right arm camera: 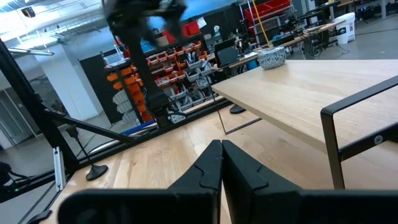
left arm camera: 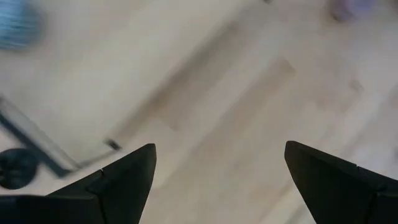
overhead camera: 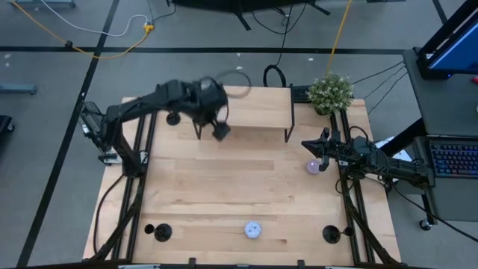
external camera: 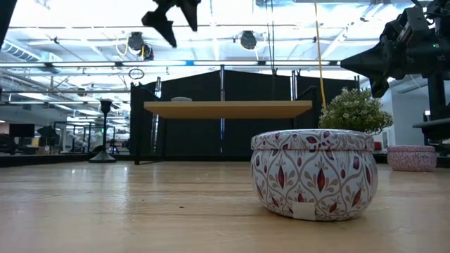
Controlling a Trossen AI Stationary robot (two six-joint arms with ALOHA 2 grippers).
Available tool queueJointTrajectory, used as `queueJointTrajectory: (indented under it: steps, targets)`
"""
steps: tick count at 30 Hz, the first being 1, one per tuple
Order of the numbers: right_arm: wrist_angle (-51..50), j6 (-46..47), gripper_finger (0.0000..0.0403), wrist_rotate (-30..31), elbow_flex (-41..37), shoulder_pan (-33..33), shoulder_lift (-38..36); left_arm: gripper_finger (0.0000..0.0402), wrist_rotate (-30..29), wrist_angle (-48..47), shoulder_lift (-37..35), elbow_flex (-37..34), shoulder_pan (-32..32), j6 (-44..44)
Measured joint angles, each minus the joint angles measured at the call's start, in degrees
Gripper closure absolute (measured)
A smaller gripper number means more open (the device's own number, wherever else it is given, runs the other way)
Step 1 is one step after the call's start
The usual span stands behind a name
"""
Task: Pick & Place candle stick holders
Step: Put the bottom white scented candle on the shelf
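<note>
Wooden table (overhead camera: 224, 187), left gripper (overhead camera: 221, 131) raised, jaws apart

Four cameras on my desk (overhead camera: 224, 194)
One overhead, one level at desk height, one behind each pair of my fingers; all share the desk.

Left wrist view smeared by blur: a dark round thing (left arm camera: 15, 168) is cut by the frame edge, maybe a holder base, can't tell; blue smudge (left arm camera: 18, 28) in a corner unreadable; low view clips the left gripper (external camera: 169, 17) at the top edge.
</note>
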Motion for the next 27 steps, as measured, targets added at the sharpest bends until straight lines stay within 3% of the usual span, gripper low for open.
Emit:
queueJointTrajectory:
  steps: [13, 20, 27]
  targets:
    - [0.0, 0.0, 0.0403, 0.0, 0.0, 0.0, 0.0, 0.0039, -0.1, 5.2, 1.9, 0.1, -19.1, -6.2]
    - [0.0, 0.0, 0.0403, 0.0, 0.0, 0.0, 0.0, 0.0039, -0.1, 13.7, 5.0, 0.1, -24.9, -5.0]
    - [0.1, 0.0, 0.0403, 0.0, 0.0, 0.0, 0.0, 0.0039, -0.1, 18.3, 9.2, 0.1, -28.0, -9.3]
